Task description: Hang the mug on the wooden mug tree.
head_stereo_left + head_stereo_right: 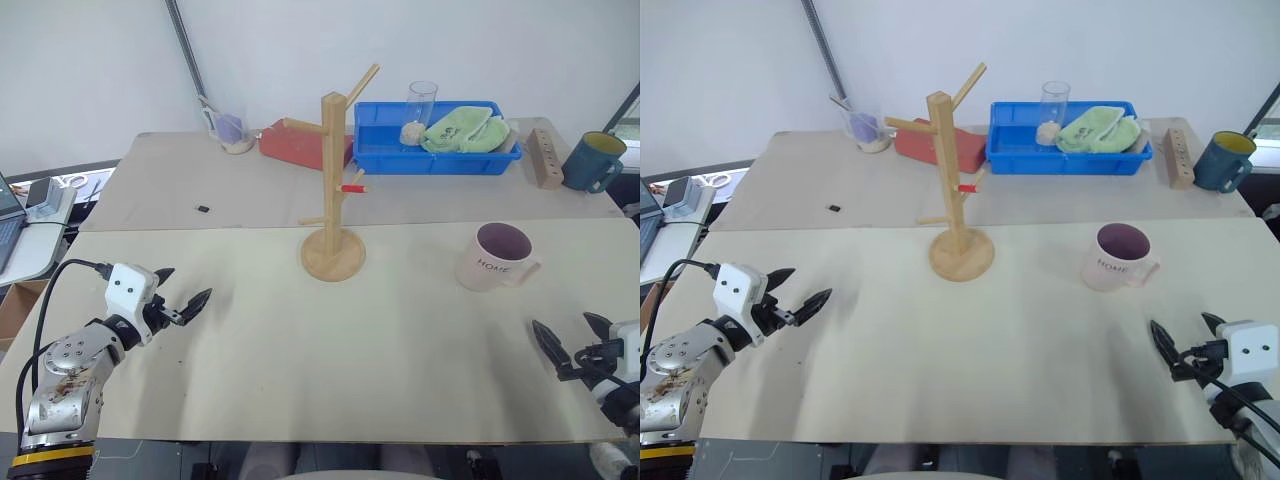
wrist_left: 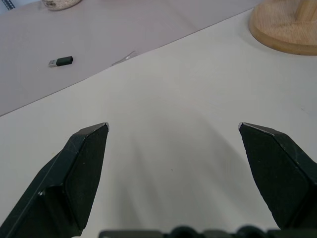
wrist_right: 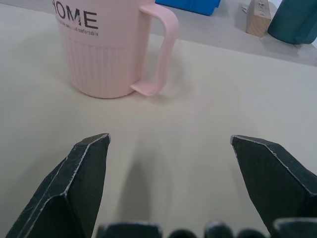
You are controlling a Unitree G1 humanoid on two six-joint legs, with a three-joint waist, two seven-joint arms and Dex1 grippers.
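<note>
The pale pink mug [image 1: 495, 258] with "HOME" lettering stands upright on the table's right side, its handle turned to the right; the right wrist view shows the mug [image 3: 106, 47] just ahead. The wooden mug tree [image 1: 334, 190] stands upright at the table's middle with bare pegs, one red-tipped. My right gripper [image 1: 572, 340] hovers open near the front right edge, short of the mug and holding nothing. Far off at the front left, my left gripper [image 1: 180, 294] is open too, over bare table, and the mug tree's round base [image 2: 290, 27] lies ahead of it.
At the back stand a blue bin [image 1: 435, 138] with a green cloth and a glass, a red box [image 1: 300, 143], a plastic cup [image 1: 232, 130], a holed wooden block [image 1: 545, 157] and a dark teal mug [image 1: 594, 161]. A small black stick [image 1: 203, 208] lies back left.
</note>
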